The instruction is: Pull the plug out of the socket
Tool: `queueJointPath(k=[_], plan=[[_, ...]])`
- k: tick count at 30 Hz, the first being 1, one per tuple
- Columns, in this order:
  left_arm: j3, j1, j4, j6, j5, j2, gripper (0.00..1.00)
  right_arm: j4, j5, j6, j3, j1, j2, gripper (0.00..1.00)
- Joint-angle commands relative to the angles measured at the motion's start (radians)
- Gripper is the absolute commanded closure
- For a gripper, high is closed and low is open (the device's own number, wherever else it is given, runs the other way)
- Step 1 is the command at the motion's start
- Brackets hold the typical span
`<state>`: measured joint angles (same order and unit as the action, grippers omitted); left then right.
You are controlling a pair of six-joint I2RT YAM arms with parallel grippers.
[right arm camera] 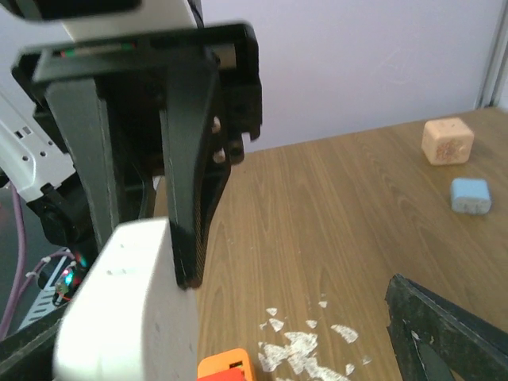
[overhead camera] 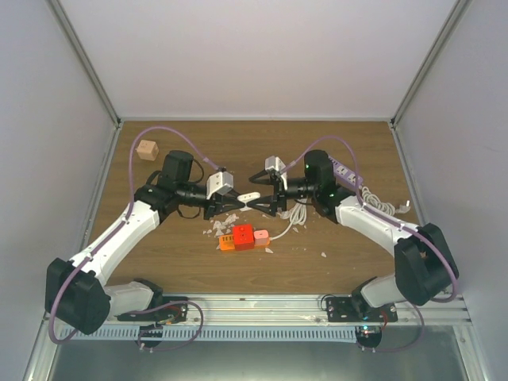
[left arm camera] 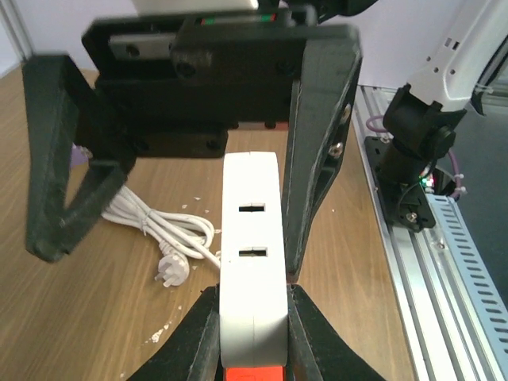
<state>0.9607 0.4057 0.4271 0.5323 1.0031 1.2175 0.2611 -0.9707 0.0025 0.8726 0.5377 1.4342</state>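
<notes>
The plug [left arm camera: 252, 238] looks light and rigid. Its hard plastic shell will not give under pressure but is smooth enough to slide, so I judge the safest hold to be across its two flat broad sides, away from the rounded corners. It is plain white, with two small dark slots on the narrow face seen from the left wrist. The left hand [overhead camera: 238, 205] is clamped on it that way, holding it above the middle of the surface [overhead camera: 238, 151]. The socket [overhead camera: 238, 236], orange with a red block, lies just nearer, apparently apart from it. The right hand [overhead camera: 260, 194] gapes wide around the plug's right end, gripping nothing
</notes>
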Motion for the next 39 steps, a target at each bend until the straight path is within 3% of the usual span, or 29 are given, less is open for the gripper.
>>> queueJointPath(k=[1,7,13,19,26,39], plan=[[-0.046,0.04,0.045,-0.066,0.012,-0.042,1.0,0.012,0.082,-0.038,0.105,-0.045,-0.049,0.1],[-0.046,-0.022,-0.013,-0.138,-0.046,-0.046,1.0,-0.101,0.017,-0.138,0.125,-0.045,-0.076,0.06],[-0.041,-0.076,-0.017,-0.15,-0.154,-0.033,1.0,-0.247,0.055,-0.262,0.15,-0.048,-0.103,0.01],[-0.033,-0.231,-0.016,-0.129,-0.26,-0.013,1.0,-0.331,0.138,-0.364,0.136,-0.064,-0.124,0.0],[0.01,-0.376,-0.025,0.026,-0.466,0.04,1.0,-0.347,0.195,-0.41,0.084,-0.083,-0.149,0.0],[-0.077,-0.456,-0.249,0.42,-0.909,0.135,1.0,-0.352,0.23,-0.436,0.06,-0.083,-0.13,0.0]])
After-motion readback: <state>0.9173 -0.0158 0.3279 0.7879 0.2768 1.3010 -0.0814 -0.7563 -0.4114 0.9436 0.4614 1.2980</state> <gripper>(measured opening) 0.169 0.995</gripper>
